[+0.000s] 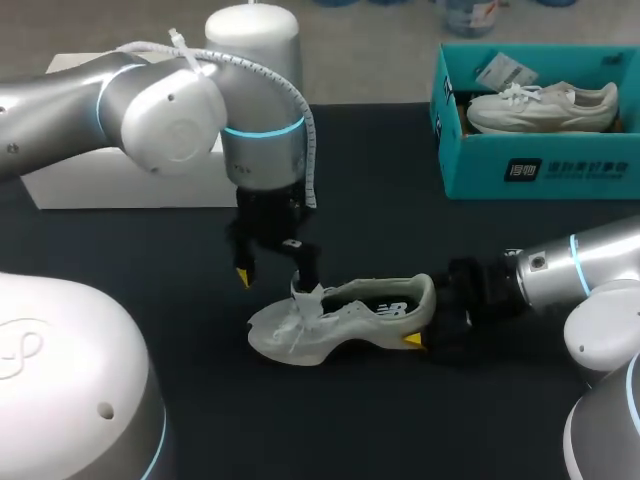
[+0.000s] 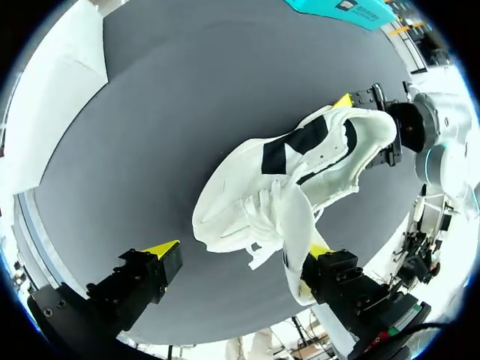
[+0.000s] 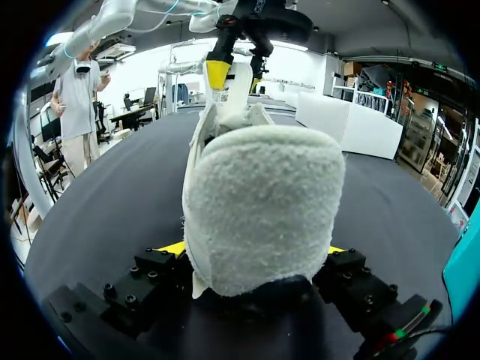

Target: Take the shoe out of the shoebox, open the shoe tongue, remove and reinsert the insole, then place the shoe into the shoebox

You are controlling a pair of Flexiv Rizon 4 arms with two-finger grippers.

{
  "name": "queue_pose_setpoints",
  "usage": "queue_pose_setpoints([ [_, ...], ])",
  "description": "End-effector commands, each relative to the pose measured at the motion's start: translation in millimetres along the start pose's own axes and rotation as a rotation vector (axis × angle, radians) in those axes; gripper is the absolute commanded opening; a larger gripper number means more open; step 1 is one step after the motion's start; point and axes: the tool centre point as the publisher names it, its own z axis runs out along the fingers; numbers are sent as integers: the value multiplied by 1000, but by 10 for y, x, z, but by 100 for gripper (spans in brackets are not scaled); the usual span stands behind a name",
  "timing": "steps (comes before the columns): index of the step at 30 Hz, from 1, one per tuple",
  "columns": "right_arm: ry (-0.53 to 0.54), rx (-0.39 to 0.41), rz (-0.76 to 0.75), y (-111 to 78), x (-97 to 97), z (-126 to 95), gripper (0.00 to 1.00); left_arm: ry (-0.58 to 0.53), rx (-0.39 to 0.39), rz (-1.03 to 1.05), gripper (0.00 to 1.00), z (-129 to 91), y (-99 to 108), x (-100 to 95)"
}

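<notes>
Left gripper [image 1: 272,278] [image 2: 240,252]: spread wide, one tip against the raised tongue [image 2: 296,225].
Right gripper [image 1: 430,315] [image 3: 253,251]: clamped on the white shoe [image 1: 350,315] at its heel.
Shoebox [image 1: 540,170]: well apart, holding a second shoe [image 1: 545,105].

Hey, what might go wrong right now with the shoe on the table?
The left gripper is open, with the tongue against only one finger, so the tongue may slip off. The right gripper clamps just the heel of the shoe, so pulling on the tongue might tip or twist it loose.
</notes>
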Motion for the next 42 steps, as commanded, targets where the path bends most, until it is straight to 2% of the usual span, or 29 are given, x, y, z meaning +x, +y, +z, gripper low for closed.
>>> queue_pose_setpoints([
  [1,-2,1,0,-17,4,23,0,-110,24,232,100,-119,-85,67],
  [5,-2,1,0,-17,4,23,0,-94,44,294,100,-260,-116,88],
  [9,-2,1,0,-17,4,23,0,-51,36,399,100,-423,-145,168],
  [16,-2,1,0,-17,4,23,0,-48,44,640,100,-603,-119,346],
  [18,-2,1,0,-17,4,23,0,-73,67,625,100,-656,-108,405],
  [29,-2,1,0,-17,4,23,0,-73,67,625,100,-656,-108,405],
  [31,-2,1,0,-17,4,23,0,-38,105,608,100,-671,-80,363],
  [33,-2,1,0,-17,4,23,0,-42,100,632,100,-692,-91,374],
  [34,-2,1,0,-17,4,23,0,-51,125,637,100,-716,-105,393],
  [35,-2,1,0,-17,4,23,0,-54,137,655,39,-738,-112,426],
  [36,-2,1,0,-17,4,23,0,-55,151,655,0,-755,-134,457],
  [42,-2,1,0,-17,4,23,0,-100,181,747,0,-784,-183,712],
])
